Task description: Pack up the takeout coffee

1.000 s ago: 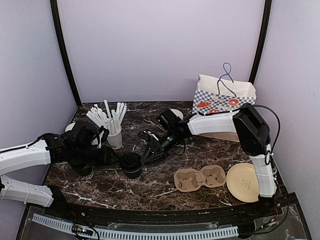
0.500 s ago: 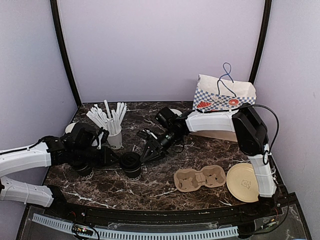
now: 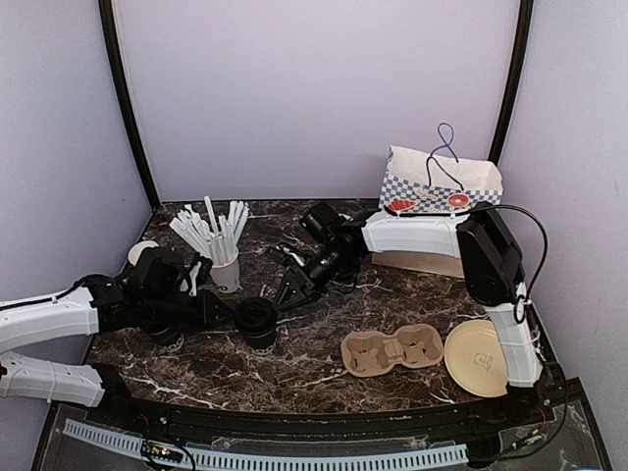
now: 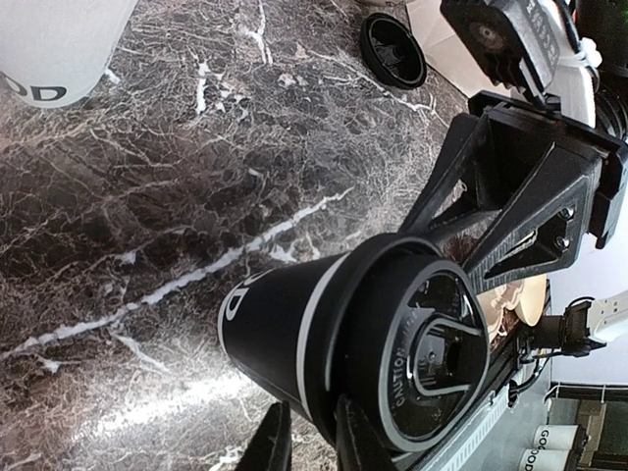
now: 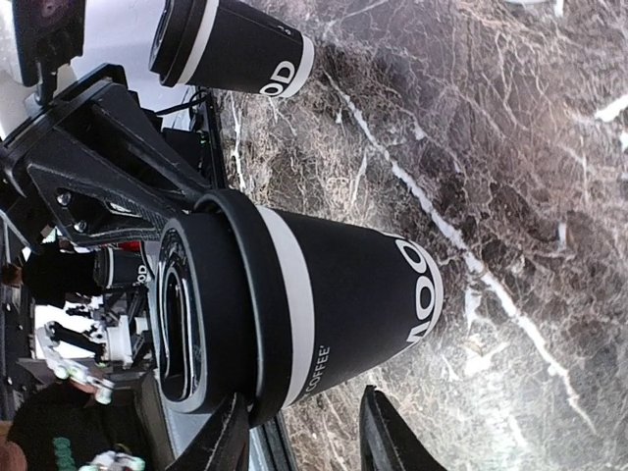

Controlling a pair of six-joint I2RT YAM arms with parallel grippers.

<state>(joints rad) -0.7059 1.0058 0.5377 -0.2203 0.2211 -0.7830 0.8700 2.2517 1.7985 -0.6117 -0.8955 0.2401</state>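
Lidded coffee cup stands on the counter, carrier empty: nothing packed yet. Right gripper sits part-open at its lid; left gripper crowds in, grip impossible to tell.

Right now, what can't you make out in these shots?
- Left gripper, whether it holds the coffee cup: top view, black on black; left wrist view, only fingertips show.
- Paper bag, contents: top view, walls hide them.
- Second cup, lid: right wrist view, top edge cuts it.

Top view high, facing down-forward; both wrist views close, opposing sides, sharing lidded cup.
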